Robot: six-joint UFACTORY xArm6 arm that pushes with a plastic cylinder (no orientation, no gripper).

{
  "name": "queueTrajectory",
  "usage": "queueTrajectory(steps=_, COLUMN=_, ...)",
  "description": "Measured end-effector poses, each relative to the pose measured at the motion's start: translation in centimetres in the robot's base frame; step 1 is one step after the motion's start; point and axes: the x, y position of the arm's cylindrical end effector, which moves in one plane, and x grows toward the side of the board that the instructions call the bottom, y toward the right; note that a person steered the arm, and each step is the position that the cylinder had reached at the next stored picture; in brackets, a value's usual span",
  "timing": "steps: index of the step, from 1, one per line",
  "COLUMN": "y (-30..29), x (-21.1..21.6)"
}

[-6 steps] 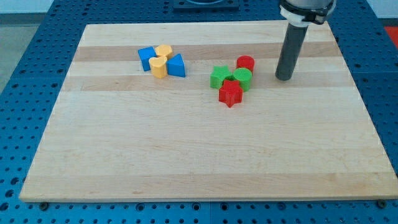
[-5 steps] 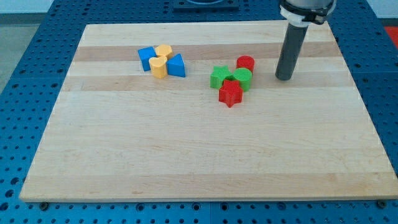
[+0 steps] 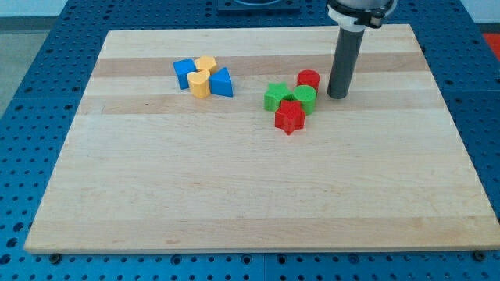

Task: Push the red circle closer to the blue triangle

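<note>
The red circle (image 3: 308, 79) stands right of the board's middle, touching a green circle (image 3: 305, 99) just below it. The blue triangle (image 3: 222, 82) lies further to the view's left, in a cluster with two yellow blocks and a blue block. My tip (image 3: 337, 95) rests on the board just right of the red circle and the green circle, a small gap away from both.
A green star (image 3: 276, 97) and a red star (image 3: 289, 117) sit against the green circle. Two yellow blocks (image 3: 201, 74) and a blue block (image 3: 184, 72) adjoin the blue triangle. The wooden board (image 3: 250, 195) lies on a blue perforated table.
My tip has moved to the view's left, closer to the red circle. No block has moved.
</note>
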Motion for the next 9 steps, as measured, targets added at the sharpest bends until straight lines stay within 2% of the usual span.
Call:
queueTrajectory(steps=4, y=-6.6, x=0.0)
queueTrajectory(steps=5, y=-3.5, x=-1.3)
queueTrajectory(steps=6, y=-3.3, x=-1.5)
queueTrajectory(steps=7, y=-5.4, x=-4.1)
queueTrajectory(steps=9, y=-6.7, x=-4.0)
